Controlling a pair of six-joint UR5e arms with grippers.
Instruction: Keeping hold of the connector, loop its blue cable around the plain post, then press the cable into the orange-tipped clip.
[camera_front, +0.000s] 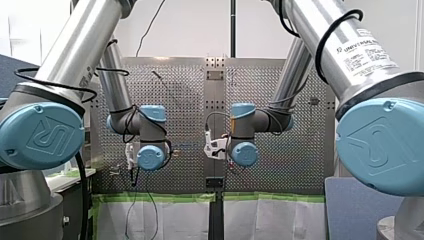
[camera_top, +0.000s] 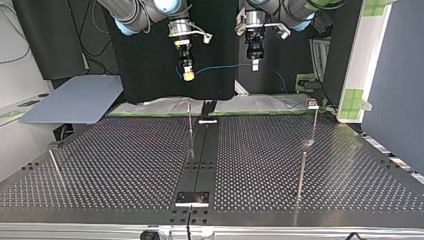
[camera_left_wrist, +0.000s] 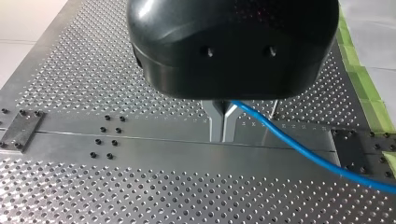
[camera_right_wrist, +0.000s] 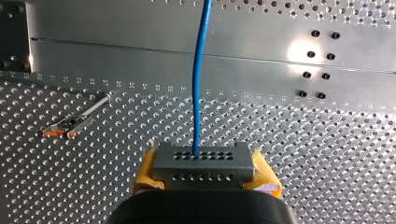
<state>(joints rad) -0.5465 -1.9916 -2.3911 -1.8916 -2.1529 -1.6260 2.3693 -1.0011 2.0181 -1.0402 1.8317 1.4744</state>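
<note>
Above the perforated table (camera_top: 125, 165) both arms hang with their wrists bent downward, the left arm (camera_front: 75, 55) coming in from one side of the front view and the right arm (camera_front: 325, 40) from the other, their blue-capped wrist joints facing each other near the middle. From across the table, the two tools point straight down side by side, well clear of the surface. The right gripper (camera_right_wrist: 203, 173) has its yellow pads (camera_right_wrist: 145, 168) clamped on either side of a grey connector (camera_right_wrist: 203, 161), a block with rows of small holes, and the blue cable (camera_right_wrist: 198, 93) rises from one of those holes. That cable sags across the gap between the tools to the left gripper (camera_left_wrist: 223, 133), whose metal fingers (camera_left_wrist: 217, 119) are pressed together with the cable pinched between them and trailing off to one side. The orange-tipped clip (camera_right_wrist: 70, 123) stands on the table off to one side of the connector, apart from the cable. A thin metal post (camera_top: 190, 125) stands by the table's plain centre strip, below and clear of both tools. A white label (camera_front: 367, 50) on the right arm reads "UNIVERSAL ROBOTS"; the smaller print under it is too fine to read. The big blue joint caps (camera_front: 42, 135) carry an embossed "UR" mark.
</note>
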